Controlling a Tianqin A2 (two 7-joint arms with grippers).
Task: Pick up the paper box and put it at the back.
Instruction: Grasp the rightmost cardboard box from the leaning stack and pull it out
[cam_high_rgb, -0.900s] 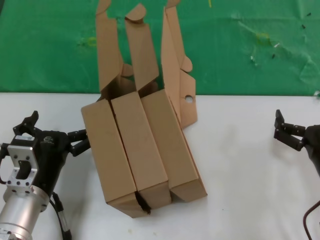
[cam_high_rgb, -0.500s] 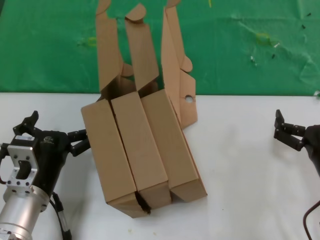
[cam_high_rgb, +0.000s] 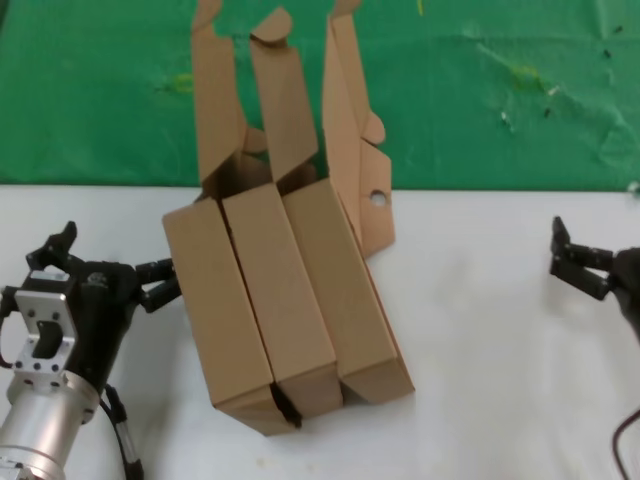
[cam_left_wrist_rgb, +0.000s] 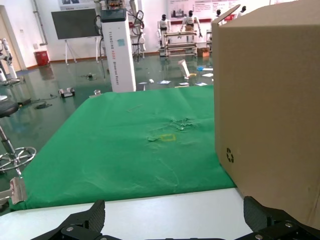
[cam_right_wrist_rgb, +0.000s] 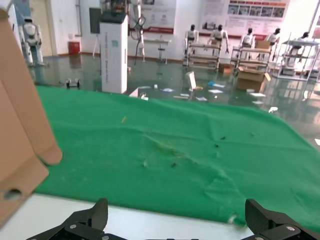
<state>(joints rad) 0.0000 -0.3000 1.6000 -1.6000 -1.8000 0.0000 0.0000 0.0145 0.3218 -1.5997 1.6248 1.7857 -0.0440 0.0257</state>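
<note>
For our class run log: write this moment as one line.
left tool: open, beside paper box | right tool: open, idle | box: on white table

1. The right hand (cam_high_rgb: 578, 266) sits a touch farther toward the right edge of the head view than it did 0.9 s ago; more of its arm is cut off by that edge now.
2. Its open fingers (cam_high_rgb: 560, 240) have shifted with it, a hair farther from the paper box (cam_high_rgb: 350, 290) on the table (cam_high_rgb: 480, 340).
</note>
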